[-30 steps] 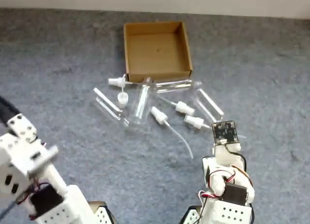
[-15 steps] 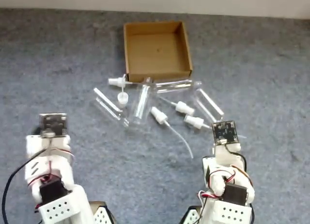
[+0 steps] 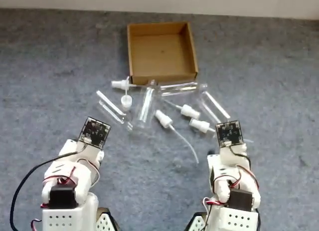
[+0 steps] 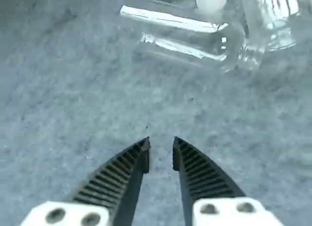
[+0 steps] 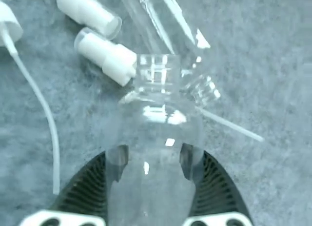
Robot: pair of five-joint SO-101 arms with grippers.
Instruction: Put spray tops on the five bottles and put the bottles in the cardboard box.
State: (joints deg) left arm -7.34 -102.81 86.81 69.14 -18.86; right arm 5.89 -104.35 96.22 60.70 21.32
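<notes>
1. Currently the right gripper (image 5: 153,160) is clamped on a clear held bottle (image 5: 156,123). The body sits between both jaws, and the threaded neck points away from the wrist and is uncapped.
2. The left gripper (image 4: 160,148) hangs low over the grey carpet (image 4: 58,89). Its jaws are nearly together, a narrow gap remains, and they grip nothing.
3. Four further clear bottles lie on their sides between the arms and the cardboard box (image 3: 162,51):
   - bottle A (image 3: 110,107), ahead of the left arm;
   - bottle B (image 3: 145,107), in the middle;
   - bottle C (image 3: 182,88), along the box's near wall;
   - bottle D (image 3: 214,106), ahead of the right arm.
4. Five spray tops lie loose among them:
   - top 1 (image 3: 121,84) and top 2 (image 3: 126,101), between bottles A and B;
   - top 3 (image 3: 163,118), trailing a long dip tube;
   - top 4 (image 3: 189,111) and top 5 (image 3: 200,125), beside bottle D.
5. The box stands upright on the carpet beyond the bottles, with its opening facing up.
</notes>
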